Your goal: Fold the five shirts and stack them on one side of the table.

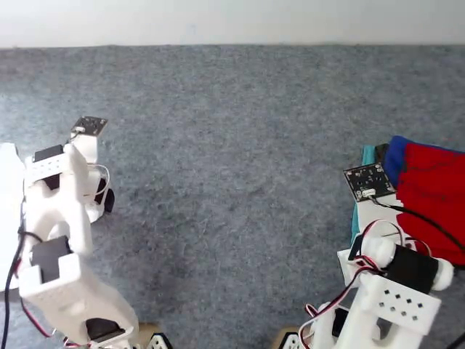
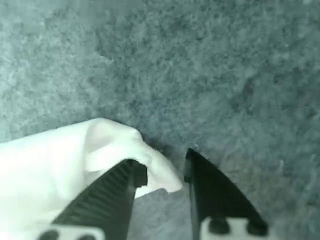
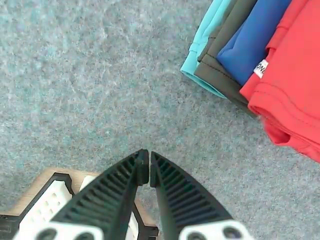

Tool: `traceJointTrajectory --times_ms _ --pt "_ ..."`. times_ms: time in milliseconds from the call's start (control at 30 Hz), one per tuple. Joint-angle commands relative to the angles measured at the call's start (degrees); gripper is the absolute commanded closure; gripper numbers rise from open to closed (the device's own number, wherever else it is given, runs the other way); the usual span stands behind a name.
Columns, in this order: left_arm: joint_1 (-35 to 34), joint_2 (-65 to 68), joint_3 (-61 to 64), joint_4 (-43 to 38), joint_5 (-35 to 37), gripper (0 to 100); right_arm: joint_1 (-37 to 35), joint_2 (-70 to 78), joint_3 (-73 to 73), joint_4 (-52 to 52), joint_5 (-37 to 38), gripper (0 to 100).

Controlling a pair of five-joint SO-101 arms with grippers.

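Observation:
A white shirt (image 2: 55, 175) lies crumpled on the grey carpet, and it also shows at the table's far left edge (image 1: 7, 211) beside the left arm (image 1: 54, 218). My left gripper (image 2: 165, 167) is open, low over the carpet, with a corner of the white shirt lying between its fingers. A stack of folded shirts (image 1: 429, 196) sits at the right edge, red (image 3: 295, 75) on top, then blue (image 3: 250, 45), dark grey (image 3: 225, 55) and teal (image 3: 207, 45). My right gripper (image 3: 149, 162) is shut on nothing, above the carpet just short of the stack.
Grey carpet (image 1: 232, 145) covers the whole table, with wide free room between the two arms. A white wall runs along the far edge. The right arm's base (image 3: 50, 205) stands at the near edge.

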Motion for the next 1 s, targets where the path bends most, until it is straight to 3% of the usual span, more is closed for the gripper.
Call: traceJointTrajectory --times_ms 0,133,333,633,800,967 --pt "0.3 2.7 -2.3 -0.5 0.8 88 -0.7 -0.5 -2.2 -0.3 -0.2 98.7" --pt "-0.4 5.1 -5.6 -0.3 4.7 91 -0.5 -0.5 -2.2 0.0 -0.2 98.7" --pt "0.0 2.5 -10.8 3.1 4.9 99 -0.5 -0.5 -2.2 -0.2 -0.2 98.7" --pt "0.5 -13.6 -21.1 9.1 7.3 99 -0.5 -0.5 -2.3 -0.1 -0.4 98.8" --pt "9.1 -25.9 -30.6 11.2 8.9 99 -0.5 -0.5 -2.3 0.1 -0.4 98.8" --pt "20.9 -33.8 -39.6 7.2 9.2 99 -0.4 -0.5 -2.3 0.3 -0.4 98.8"
